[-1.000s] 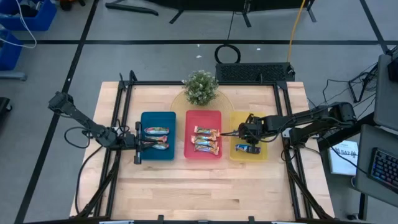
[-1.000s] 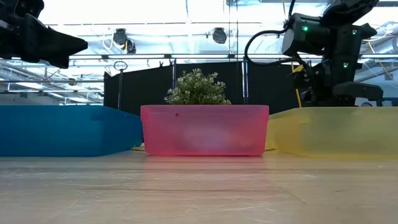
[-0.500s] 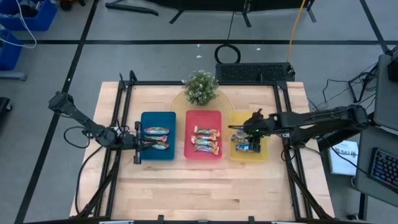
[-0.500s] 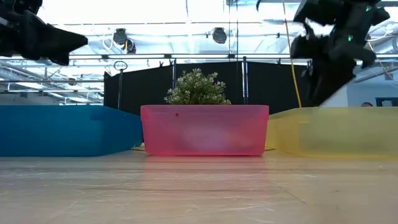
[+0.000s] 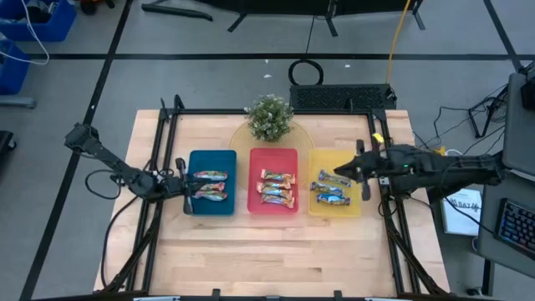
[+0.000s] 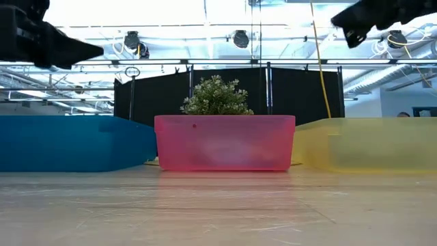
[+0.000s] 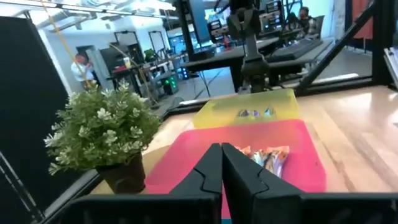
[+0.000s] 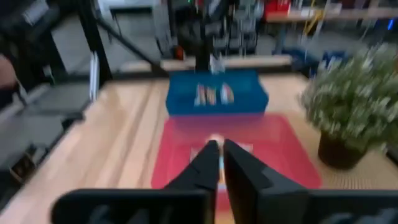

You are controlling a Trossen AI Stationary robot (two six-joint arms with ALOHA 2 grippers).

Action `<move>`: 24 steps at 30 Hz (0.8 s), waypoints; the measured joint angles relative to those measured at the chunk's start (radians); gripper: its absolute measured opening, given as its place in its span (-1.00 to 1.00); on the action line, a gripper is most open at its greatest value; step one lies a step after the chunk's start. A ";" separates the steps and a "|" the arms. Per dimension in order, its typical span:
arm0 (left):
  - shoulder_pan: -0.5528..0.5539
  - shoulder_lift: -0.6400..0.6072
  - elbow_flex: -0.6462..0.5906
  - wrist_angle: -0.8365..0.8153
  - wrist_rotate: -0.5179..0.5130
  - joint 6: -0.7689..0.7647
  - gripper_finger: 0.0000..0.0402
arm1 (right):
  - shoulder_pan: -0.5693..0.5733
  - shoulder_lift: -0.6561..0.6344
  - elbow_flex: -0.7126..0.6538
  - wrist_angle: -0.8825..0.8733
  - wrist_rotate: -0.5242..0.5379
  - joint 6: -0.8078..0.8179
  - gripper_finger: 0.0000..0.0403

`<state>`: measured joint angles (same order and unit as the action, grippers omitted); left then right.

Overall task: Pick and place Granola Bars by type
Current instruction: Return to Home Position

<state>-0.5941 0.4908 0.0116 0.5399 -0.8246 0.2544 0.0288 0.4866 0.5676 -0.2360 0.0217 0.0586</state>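
Three greenish-red bars lie in the blue tray. Three tan-gold bars lie in the red tray. Three blue-white bars lie in the yellow tray; the left wrist view shows them far off. My left gripper hovers shut at the blue tray's left edge, its fingertips together. My right gripper hangs shut and empty above the yellow tray's right half, high up in the low view.
A small potted plant stands behind the red tray at the table's far edge. The three trays sit side by side mid-table. Bare wood runs in front of them to the near edge. Black frame rails border the table's left and right sides.
My right gripper has pulled back from the border of the red and yellow trays toward the table's right edge and has risen. Three blue-white bars now show in the yellow tray, where one showed before.
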 joint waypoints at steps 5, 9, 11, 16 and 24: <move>0.034 -0.001 0.000 0.126 -0.068 0.018 -0.88 | 0.000 -0.113 -0.059 0.060 -0.001 0.002 -0.95; 0.088 -0.001 0.019 0.098 -0.054 0.025 -0.97 | -0.001 -0.149 -0.096 0.066 -0.037 -0.024 -0.99; 0.095 -0.001 0.027 0.091 -0.007 0.084 -0.96 | -0.001 -0.157 -0.125 0.101 -0.096 -0.057 -0.98; 0.044 -0.044 0.028 0.151 0.071 0.234 -0.97 | -0.001 -0.172 -0.218 0.213 -0.103 -0.066 -0.99; -0.060 -0.174 0.028 0.107 -0.050 0.291 -0.97 | 0.000 -0.259 -0.380 0.357 -0.131 -0.064 -1.00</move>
<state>-0.6541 0.3164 0.0399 0.6466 -0.8747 0.5453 0.0284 0.2276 0.1878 0.1205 -0.1089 -0.0055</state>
